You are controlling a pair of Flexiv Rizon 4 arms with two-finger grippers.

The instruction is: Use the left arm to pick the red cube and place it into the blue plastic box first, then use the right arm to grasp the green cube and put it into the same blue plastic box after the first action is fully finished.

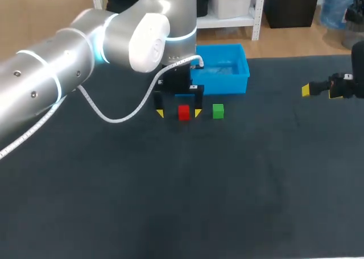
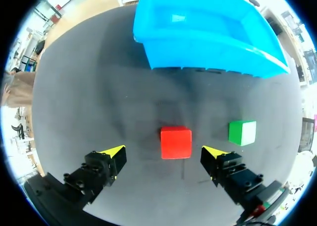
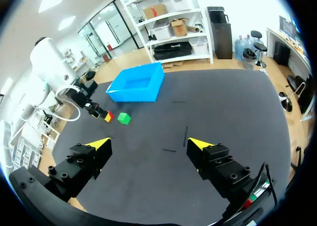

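Left end effector (image 2: pixel 163 156) straddles a plain, bright red cube (image 2: pixel 176 142).

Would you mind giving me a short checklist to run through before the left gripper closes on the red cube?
1. Left gripper open, one finger on either side of the red cube: ok.
2. Red cube untouched by both fingers, though nearer the one on the green cube's side: ok.
3. Green cube outside the fingers and apart from them: ok.
4. Blue plastic box upright, nothing visible inside: ok.
5. Right gripper open, far from both cubes: ok.
6. Fingertips low enough to grip the red cube squarely: cannot tell.
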